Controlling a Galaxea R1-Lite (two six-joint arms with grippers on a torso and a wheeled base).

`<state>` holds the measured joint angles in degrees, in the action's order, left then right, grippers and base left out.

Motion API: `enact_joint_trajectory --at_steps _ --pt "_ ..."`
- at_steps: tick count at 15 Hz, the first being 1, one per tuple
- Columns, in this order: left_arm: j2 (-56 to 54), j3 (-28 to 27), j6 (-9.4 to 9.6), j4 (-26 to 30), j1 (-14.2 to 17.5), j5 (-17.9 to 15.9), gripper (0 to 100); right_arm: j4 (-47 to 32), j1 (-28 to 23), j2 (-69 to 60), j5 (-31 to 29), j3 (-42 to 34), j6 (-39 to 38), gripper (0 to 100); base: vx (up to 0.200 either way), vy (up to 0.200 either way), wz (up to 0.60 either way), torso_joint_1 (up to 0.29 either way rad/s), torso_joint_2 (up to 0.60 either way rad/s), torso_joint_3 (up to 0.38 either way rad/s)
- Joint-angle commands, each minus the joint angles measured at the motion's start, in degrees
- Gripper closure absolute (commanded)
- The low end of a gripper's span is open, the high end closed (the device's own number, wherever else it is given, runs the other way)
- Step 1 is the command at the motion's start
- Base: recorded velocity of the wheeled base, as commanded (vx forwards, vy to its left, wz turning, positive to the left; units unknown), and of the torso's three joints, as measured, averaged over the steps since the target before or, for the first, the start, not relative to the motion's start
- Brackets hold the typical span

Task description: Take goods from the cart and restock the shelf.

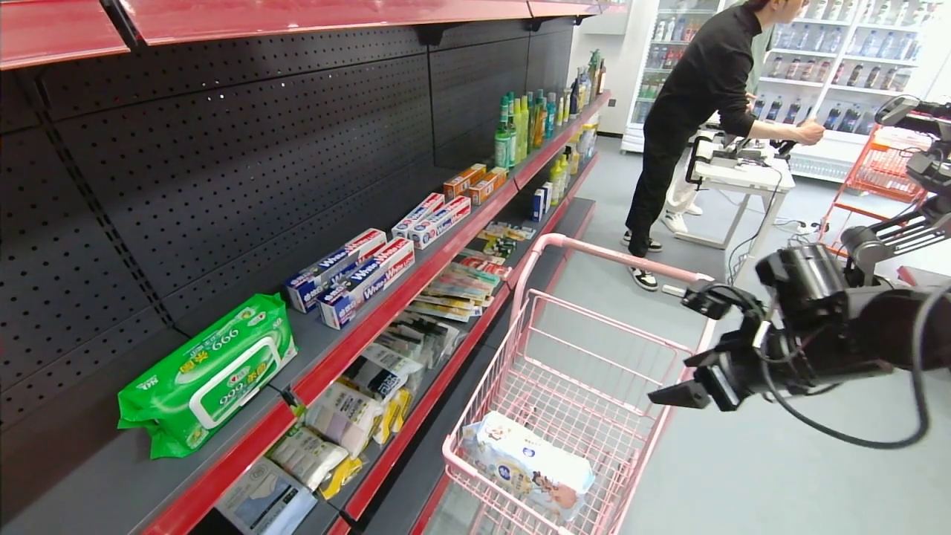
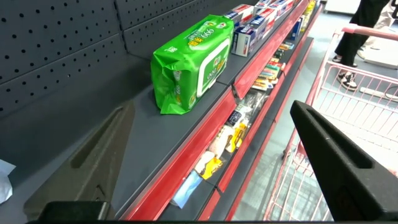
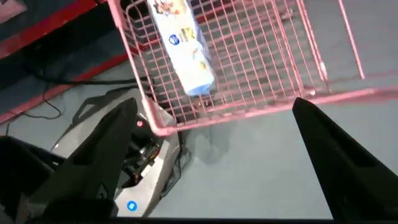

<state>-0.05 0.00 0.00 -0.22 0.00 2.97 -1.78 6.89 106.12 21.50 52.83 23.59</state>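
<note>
1. Pink cart (image 1: 594,253) holds one white pack (image 1: 527,464) at its near end, long axis across the basket.
2. Right hand (image 1: 687,345) spread, empty, by the cart's right rim; pack lies below, to its left.
3. Left hand (image 2: 211,112) spread, empty, beside shelf (image 1: 89,475); right judged nearer.

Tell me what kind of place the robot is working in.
Probably a small supermarket or a mock-up of one: a red-edged shelf with toothpaste boxes and a green wipes pack, a pink shopping cart, and a drinks cooler at the back.
</note>
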Motion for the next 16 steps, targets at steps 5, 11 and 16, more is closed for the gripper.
enact_joint_trajectory --at_steps 5,11,16 --pt "0.0 0.0 0.00 0.0 0.0 0.0 0 3.9 10.8 23.2 3.4 11.5 3.2 0 0.000 0.000 0.00 0.000 0.00 0.000" --pt "0.0 0.0 0.00 0.0 0.0 0.0 0 3.9 11.8 24.0 3.0 9.0 3.6 0 0.000 0.000 0.00 0.000 0.00 0.000" --pt "0.0 0.0 0.00 0.0 0.0 0.0 0 4.0 13.2 25.5 2.3 9.0 3.6 0 0.000 0.000 0.00 -0.043 0.10 0.055"
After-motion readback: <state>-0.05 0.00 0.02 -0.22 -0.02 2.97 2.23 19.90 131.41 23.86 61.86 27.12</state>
